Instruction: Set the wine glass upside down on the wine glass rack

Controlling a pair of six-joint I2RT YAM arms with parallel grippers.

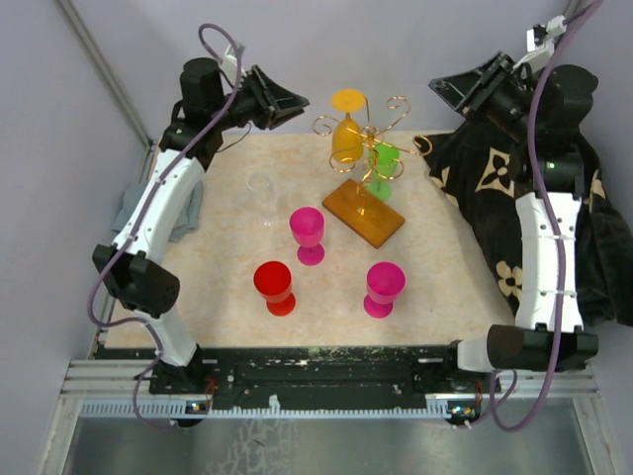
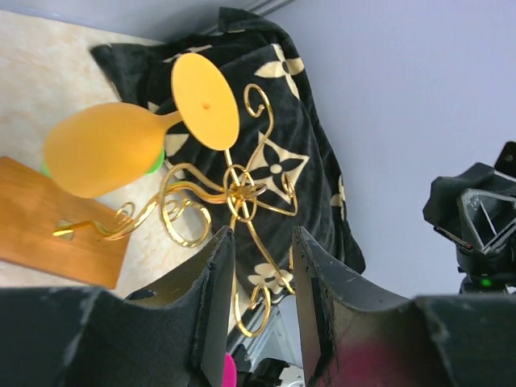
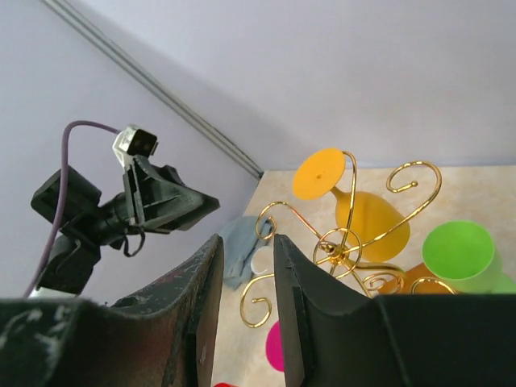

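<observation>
You are likely choosing the next glass to hang, since neither arm is carrying one. The magenta plastic wine glass (image 1: 308, 233) is standing upright on the mottled beige table (image 1: 445, 287), just in front of the thin gold wire wine glass rack (image 1: 368, 148). A red plastic goblet (image 1: 274, 285) and a second magenta goblet (image 1: 384, 287) are standing nearer you. Consider pinching low on the stem, turning the bowl down well away from the wires, and then sliding the stem into a free scroll. An orange plastic glass (image 1: 346, 139) is already hanging there and a green plastic glass (image 1: 384, 160) is standing behind the rack, so be careful not to knock them.

Both arms are reaching up and back, with their elbows low near the bases. The left gripper (image 2: 262, 242) is pointing across at the rack, its jaws parted with nothing between them. The right gripper (image 3: 246, 246) is facing the rack from the other side, also parted and empty.
</observation>
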